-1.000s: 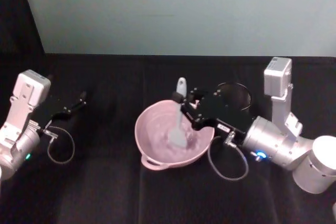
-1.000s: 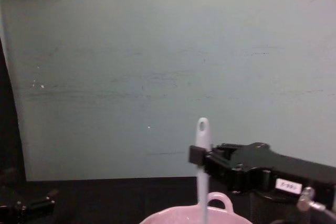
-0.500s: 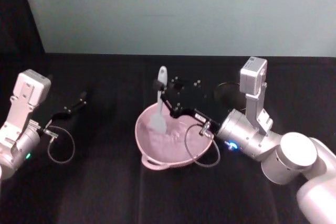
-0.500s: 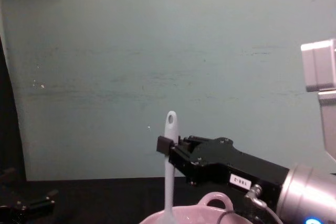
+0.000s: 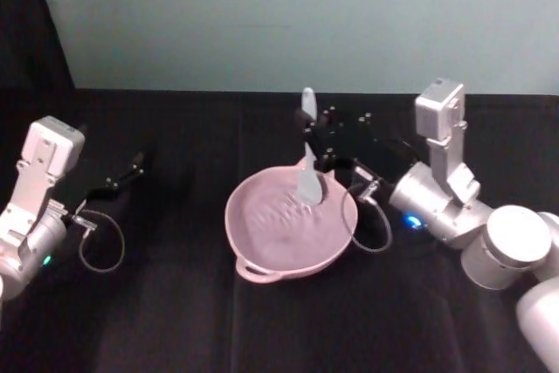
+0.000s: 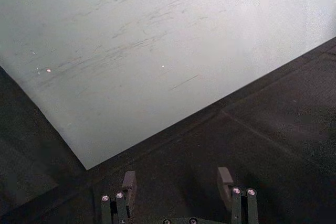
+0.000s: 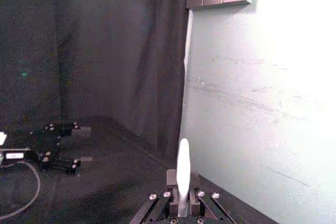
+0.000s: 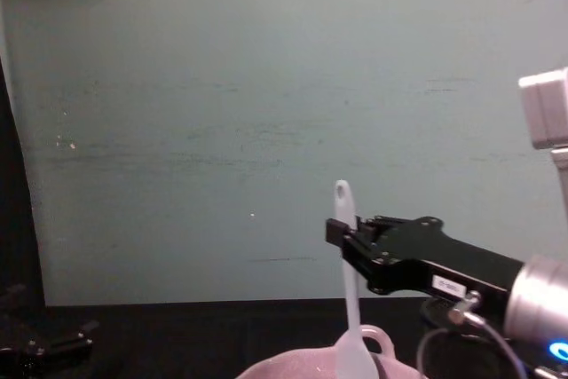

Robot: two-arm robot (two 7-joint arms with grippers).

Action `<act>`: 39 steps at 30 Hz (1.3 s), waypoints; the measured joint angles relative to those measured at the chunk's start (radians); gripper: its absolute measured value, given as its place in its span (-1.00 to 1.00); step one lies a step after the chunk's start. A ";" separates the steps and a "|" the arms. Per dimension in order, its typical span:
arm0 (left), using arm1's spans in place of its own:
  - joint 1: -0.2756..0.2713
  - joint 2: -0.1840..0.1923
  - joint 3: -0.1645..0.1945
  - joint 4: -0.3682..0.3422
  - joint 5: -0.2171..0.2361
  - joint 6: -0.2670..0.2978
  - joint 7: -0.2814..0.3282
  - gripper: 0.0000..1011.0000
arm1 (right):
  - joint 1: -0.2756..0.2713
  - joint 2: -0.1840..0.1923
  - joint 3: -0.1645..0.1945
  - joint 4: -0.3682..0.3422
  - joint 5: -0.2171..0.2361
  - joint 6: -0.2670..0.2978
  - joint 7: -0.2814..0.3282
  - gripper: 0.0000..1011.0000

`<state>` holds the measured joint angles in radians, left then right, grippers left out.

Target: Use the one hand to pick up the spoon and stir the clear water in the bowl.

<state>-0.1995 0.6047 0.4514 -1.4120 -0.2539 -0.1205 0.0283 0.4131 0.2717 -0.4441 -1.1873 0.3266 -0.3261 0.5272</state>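
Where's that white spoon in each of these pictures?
Head view: spoon upright in the bowl's far right, held by the right gripper.
Chest view: bottom, right of centre.
Right wrist view: bottom centre, clamped.
Left wrist view: parked left gripper, open, facing the wall.
Shared landmark: pale green wall.

Spoon upright in the pink bowl, gripped by the right hand

The black right hand (image 5: 307, 133) reaches in from the right, its fingers clamped on the white spoon (image 5: 307, 183) high on the slim handle, just below the holed end. The spoon stands nearly upright, with its flat wide head dipped inside the far right part of the pale pink bowl (image 5: 231, 218). The bowl sits upright on the dark table, a small loop on its near rim. Its water seems rippled, though that is hard to judge.
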 joint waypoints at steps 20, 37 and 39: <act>0.000 0.000 0.000 0.000 0.000 0.000 0.000 1.00 | -0.146 0.089 -0.020 -0.255 0.158 0.172 0.121 -0.77; 0.000 0.000 0.000 0.000 0.000 0.000 0.000 1.00 | 0.026 -0.067 -0.021 0.080 0.051 -0.083 0.043 -0.77; 0.000 0.000 0.000 0.000 0.000 0.000 0.000 1.00 | 0.034 -0.070 -0.012 0.098 0.039 -0.099 0.030 -0.77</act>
<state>-0.1995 0.6047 0.4514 -1.4120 -0.2539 -0.1205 0.0283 0.4472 0.2019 -0.4560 -1.0895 0.3656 -0.4254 0.5576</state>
